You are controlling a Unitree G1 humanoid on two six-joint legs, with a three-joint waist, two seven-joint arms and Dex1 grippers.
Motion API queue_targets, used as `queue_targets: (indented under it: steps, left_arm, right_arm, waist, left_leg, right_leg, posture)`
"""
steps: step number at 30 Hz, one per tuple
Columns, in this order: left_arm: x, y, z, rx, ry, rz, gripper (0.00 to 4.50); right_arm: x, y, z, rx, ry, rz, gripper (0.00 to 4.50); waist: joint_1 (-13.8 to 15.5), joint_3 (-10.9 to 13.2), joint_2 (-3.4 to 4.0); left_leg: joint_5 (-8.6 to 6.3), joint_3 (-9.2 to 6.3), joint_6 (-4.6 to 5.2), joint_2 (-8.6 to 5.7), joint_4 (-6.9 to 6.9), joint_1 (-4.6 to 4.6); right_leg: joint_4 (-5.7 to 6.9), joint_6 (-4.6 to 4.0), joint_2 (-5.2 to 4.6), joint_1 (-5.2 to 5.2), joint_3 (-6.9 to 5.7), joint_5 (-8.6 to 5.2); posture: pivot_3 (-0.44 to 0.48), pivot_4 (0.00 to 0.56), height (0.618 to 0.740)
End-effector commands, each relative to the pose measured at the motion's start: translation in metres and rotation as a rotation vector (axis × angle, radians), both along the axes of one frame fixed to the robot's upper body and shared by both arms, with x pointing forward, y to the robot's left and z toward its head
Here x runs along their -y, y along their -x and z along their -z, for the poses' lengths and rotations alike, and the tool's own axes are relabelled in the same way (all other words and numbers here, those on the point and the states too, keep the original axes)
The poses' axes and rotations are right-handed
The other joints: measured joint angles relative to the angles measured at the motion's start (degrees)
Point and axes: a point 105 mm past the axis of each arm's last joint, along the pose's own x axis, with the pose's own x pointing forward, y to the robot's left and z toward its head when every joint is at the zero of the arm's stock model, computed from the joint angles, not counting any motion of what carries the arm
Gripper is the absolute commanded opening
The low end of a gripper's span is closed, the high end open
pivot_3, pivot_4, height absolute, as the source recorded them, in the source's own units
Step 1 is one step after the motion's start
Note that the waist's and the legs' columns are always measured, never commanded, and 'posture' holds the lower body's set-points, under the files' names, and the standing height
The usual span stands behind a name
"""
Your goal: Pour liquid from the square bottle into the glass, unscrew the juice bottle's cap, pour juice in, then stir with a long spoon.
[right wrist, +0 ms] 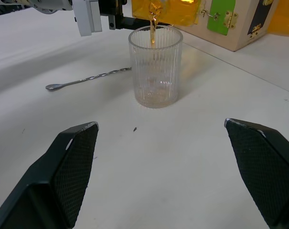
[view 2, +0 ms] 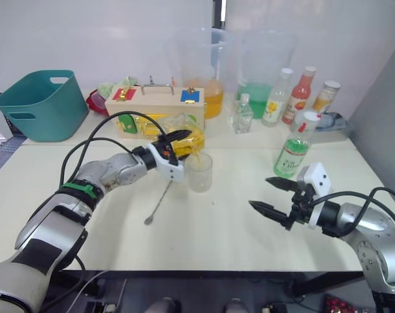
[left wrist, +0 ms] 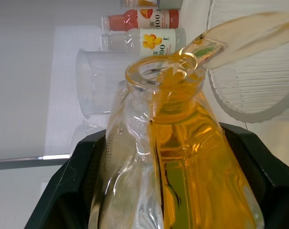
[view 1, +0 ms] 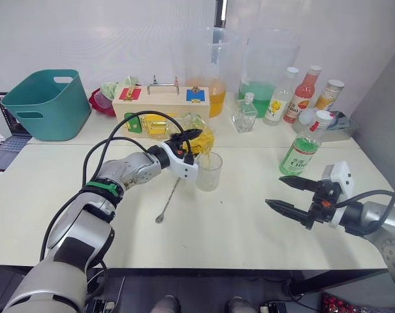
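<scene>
Step 1 of the task, the pour from the square bottle (view 1: 196,134), is in hand. The left end effector (view 1: 187,149) is clamped on the bottle's body and holds it tipped on its side, neck over the rim of the glass (view 1: 209,171). A thin stream of the liquid (right wrist: 153,29) falls from the mouth into the glass; in the right wrist view only a shallow layer lies at the bottom, so the pour is judged to be at an early stage. The glass stands upright on the bench (view 1: 236,222), just beside the left end effector. The long spoon (view 1: 168,200) lies flat on the bench beside the glass on the robot's left, bowl toward the robot, untouched.

The right end effector (view 1: 290,194) hovers low over the bench with its 2 fingers spread wide and nothing between them, well apart from the glass and facing it. The juice bottle (view 1: 306,144) stands upright beyond this end effector, near it but not touching, with the cap (view 1: 322,118) on.

The next move is judged to call for righting the square bottle once enough liquid is in the glass, setting it down clear of the glass, then bringing the right end effector to the juice bottle for uncapping
</scene>
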Motion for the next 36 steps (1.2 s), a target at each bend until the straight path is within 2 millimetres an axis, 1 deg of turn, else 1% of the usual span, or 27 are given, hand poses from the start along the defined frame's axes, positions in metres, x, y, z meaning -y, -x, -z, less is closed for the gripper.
queue_targets:
  steps: [1,10,36]
  left_arm:
    - [0.0103,0.0069,-0.0564,0.165,0.087,0.057,2.80]
    - [0.0109,0.0082,-0.0612,0.174,0.093,0.062,2.80]
    - [0.0134,0.0083,-0.0614,0.170,0.088,0.062,2.80]
  right_arm:
    - [-0.0017,0.0003,-0.0088,0.043,0.001,-0.009,4.49]
    - [-0.0036,-0.0005,-0.0093,0.042,0.003,-0.016,4.49]
    - [-0.0054,-0.0022,-0.0096,0.040,0.012,-0.024,4.49]
  waist:
    - [0.0,0.0,0.00]
    - [0.0,0.0,0.00]
    - [0.0,0.0,0.00]
  left_leg:
    - [0.00,0.00,0.00,0.00,0.00,0.00]
    - [0.00,0.00,0.00,0.00,0.01,0.00]
    - [0.00,0.00,0.01,0.00,0.06,-0.01]
  right_leg:
    - [0.00,0.00,0.00,0.00,0.00,0.00]
    - [0.01,0.00,0.00,0.00,0.00,0.00]
    - [0.02,0.00,0.00,0.00,0.00,0.00]
  posture:
    - [0.000,0.150,0.740]
    - [0.000,0.150,0.740]
    - [0.000,0.150,0.740]
